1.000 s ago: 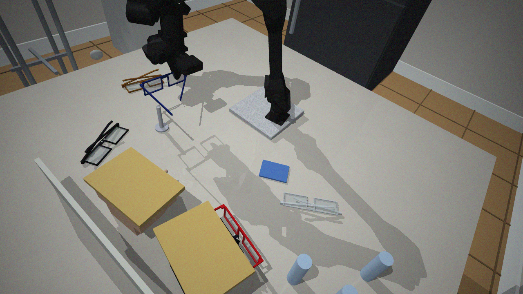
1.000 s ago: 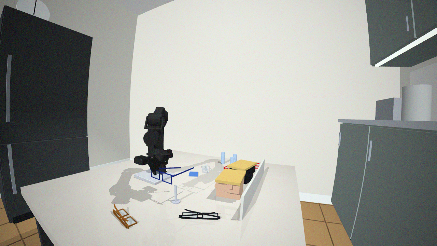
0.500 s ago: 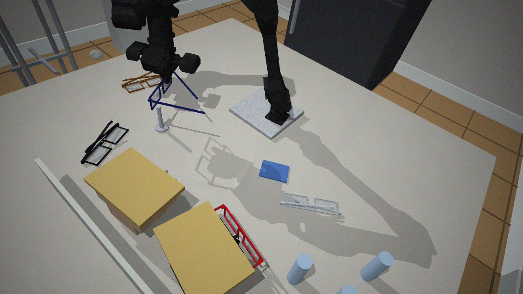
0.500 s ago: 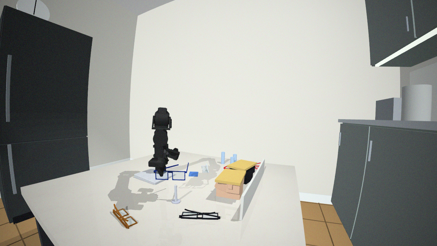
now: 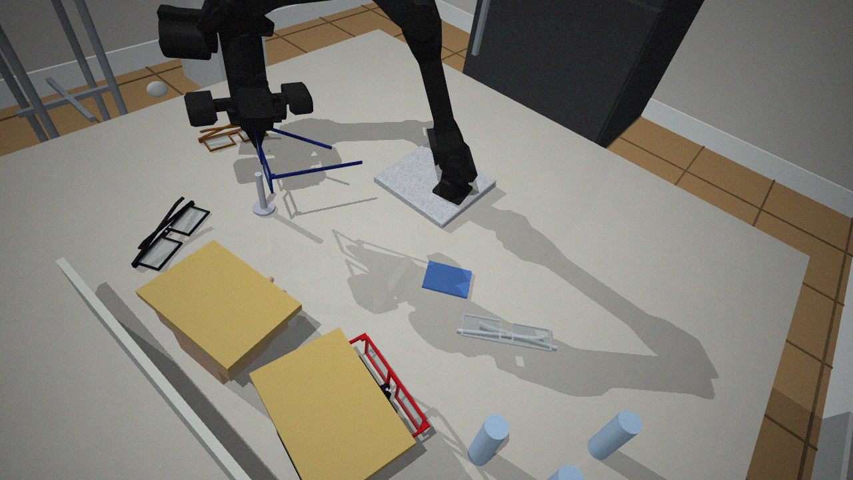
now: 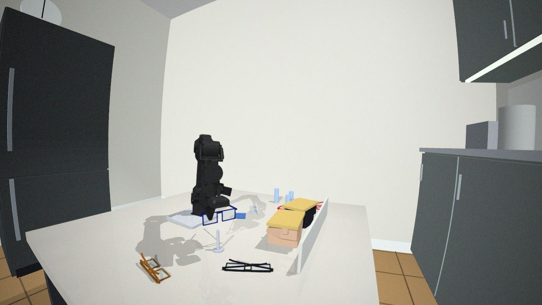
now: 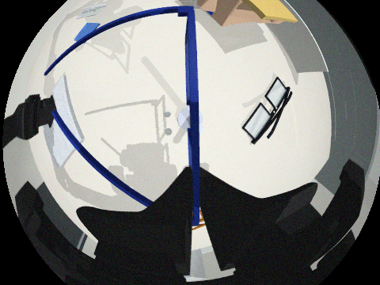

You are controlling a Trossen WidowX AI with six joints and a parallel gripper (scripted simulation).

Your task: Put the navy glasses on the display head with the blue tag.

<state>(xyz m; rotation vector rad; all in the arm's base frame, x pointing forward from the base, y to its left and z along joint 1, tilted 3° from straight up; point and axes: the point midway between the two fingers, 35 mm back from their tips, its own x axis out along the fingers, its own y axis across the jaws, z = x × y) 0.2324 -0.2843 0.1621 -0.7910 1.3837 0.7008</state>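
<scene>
My gripper [image 5: 256, 143] [image 6: 210, 217] [image 7: 192, 171] is shut on the front frame of the navy glasses [image 5: 316, 169] [image 6: 228, 219] [image 7: 191, 79], near one end. The glasses are held above the table, temples open and pointing toward the arm's base. A tan head [image 6: 278, 238] [image 7: 233, 17] [image 5: 217, 304] under a yellow top stands apart from them, its nose side facing the arm's base. A small blue patch [image 7: 210, 13] shows by this head in the wrist view; whether it is the tag is unclear. The black head [image 6: 310, 217] has red glasses [image 5: 393, 376] at its front.
A thin post [image 5: 261, 192] [image 6: 217, 239] stands near the held glasses. Black glasses [image 5: 170, 233] [image 6: 247, 267] and orange glasses [image 6: 151, 270] lie nearby. A blue block [image 5: 447, 279], clear glasses [image 5: 506, 334] and blue cylinders [image 5: 488, 440] are farther off. A low wall [image 5: 148, 364] runs behind the heads.
</scene>
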